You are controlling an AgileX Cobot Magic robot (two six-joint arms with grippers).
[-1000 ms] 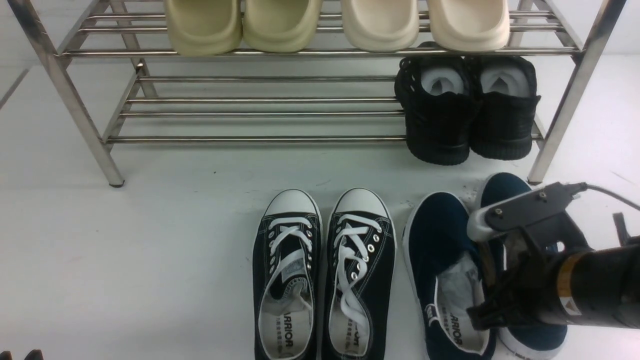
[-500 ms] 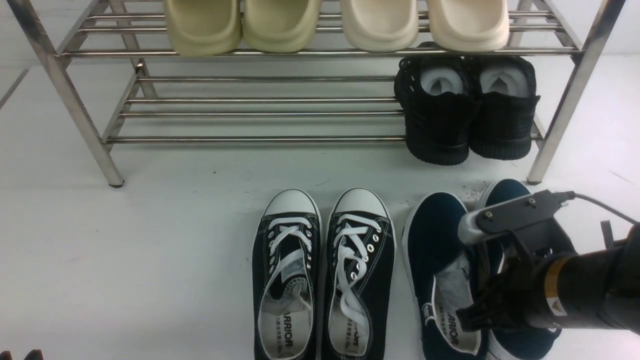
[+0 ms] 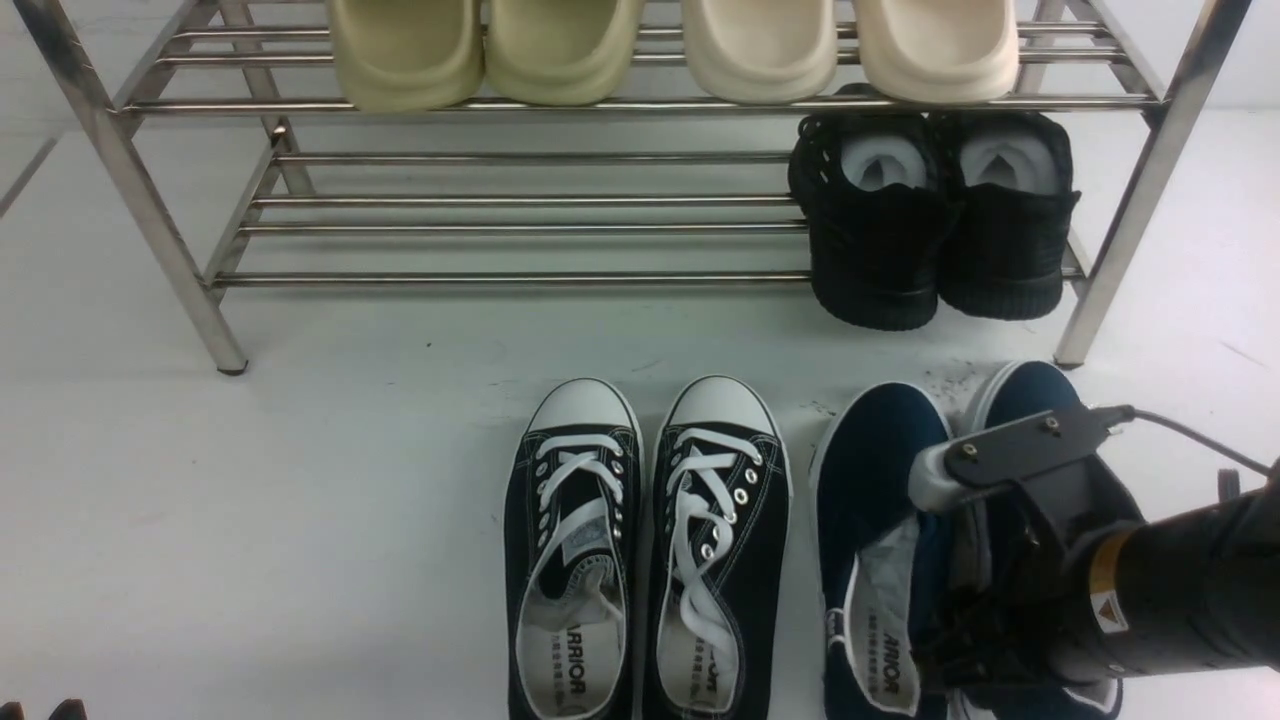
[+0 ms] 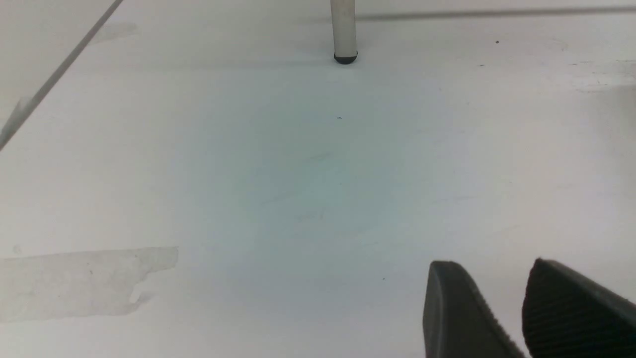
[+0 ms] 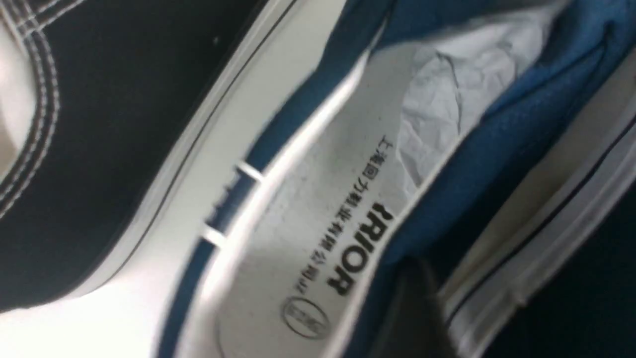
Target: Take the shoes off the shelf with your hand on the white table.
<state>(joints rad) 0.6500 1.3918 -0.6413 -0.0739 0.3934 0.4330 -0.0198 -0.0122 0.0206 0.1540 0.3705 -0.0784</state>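
The navy slip-on shoes (image 3: 872,470) lie on the white table (image 3: 300,500) in front of the shelf (image 3: 520,278), at the right. My right gripper (image 3: 965,640) is open at their two inner walls, near the heels. The left navy shoe is tilted, and its "WARRIOR" insole (image 5: 318,238) and paper stuffing show. One finger (image 5: 412,308) sits between the two shoes. My left gripper (image 4: 502,278) is open and empty low over bare table, at the near left corner (image 3: 40,710) in the front view.
Black lace-up sneakers (image 3: 650,520) lie just left of the navy pair. All-black shoes (image 3: 930,240) sit on the shelf's lower tier at the right. Cream slippers (image 3: 680,45) fill the top tier. A shelf leg (image 4: 344,30) stands ahead of my left gripper.
My right gripper has opened at the navy pair. The left navy shoe has tipped more onto its side. The left arm has not moved.
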